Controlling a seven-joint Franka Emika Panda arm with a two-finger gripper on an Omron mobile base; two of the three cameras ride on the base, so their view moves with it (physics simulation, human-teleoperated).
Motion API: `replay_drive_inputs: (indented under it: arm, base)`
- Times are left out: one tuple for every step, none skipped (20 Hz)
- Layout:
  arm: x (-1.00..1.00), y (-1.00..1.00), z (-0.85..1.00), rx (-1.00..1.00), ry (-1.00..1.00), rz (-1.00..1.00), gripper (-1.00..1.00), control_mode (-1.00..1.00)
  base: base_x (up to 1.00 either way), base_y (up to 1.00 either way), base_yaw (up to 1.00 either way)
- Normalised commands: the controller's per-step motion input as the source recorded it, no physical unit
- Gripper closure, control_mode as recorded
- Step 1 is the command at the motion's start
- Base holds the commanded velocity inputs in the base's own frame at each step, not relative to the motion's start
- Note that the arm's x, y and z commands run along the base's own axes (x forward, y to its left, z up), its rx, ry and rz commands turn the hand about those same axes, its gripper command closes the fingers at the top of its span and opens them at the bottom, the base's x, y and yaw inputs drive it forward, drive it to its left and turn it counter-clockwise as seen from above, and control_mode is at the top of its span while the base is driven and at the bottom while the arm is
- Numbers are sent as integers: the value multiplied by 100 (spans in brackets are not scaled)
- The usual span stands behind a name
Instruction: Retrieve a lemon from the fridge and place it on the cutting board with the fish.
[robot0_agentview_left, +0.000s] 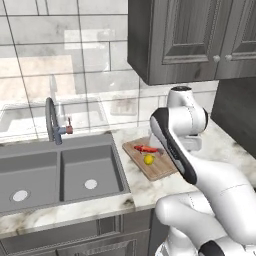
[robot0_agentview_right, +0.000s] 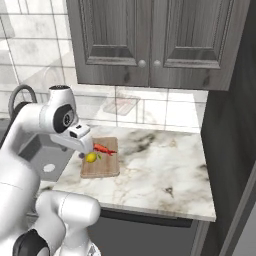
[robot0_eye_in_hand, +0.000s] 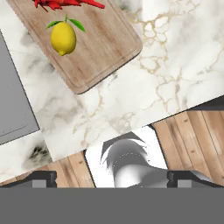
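Note:
The yellow lemon (robot0_agentview_left: 148, 159) (robot0_agentview_right: 91, 157) (robot0_eye_in_hand: 63, 38) lies on the light-brown cutting board (robot0_agentview_left: 161, 171) (robot0_agentview_right: 103, 169) (robot0_eye_in_hand: 107, 46), right beside the red-orange fish (robot0_agentview_left: 146, 149) (robot0_agentview_right: 104, 149) (robot0_eye_in_hand: 65, 3). The board rests on the marble counter just right of the sink. My gripper (robot0_eye_in_hand: 116, 177) hangs above the counter's front edge, back from the board, open, with nothing between its fingers. In the right base view the white hand (robot0_agentview_right: 79, 139) hovers just left of and above the lemon, apart from it. The fridge is out of view.
A grey double sink (robot0_agentview_left: 60, 175) with a curved faucet (robot0_agentview_left: 51, 120) lies left of the board. Dark upper cabinets (robot0_agentview_left: 190, 40) hang over the counter. Open marble counter (robot0_agentview_right: 160, 165) stretches right to a tall dark panel (robot0_agentview_right: 230, 150). Wooden floor (robot0_eye_in_hand: 197, 135) shows below the counter edge.

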Motion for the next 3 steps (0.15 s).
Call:
replay_drive_inputs:
  arm:
    - [-23, -15, 20, 0, 0, 1, -100, -100]
    - [-22, -16, 24, 0, 0, 1, -100, -100]
    - [-19, -16, 23, -1, 0, 1, -100, -100]
  base:
    - [0, 0, 0]
    - [0, 0, 0]
    - [0, 0, 0]
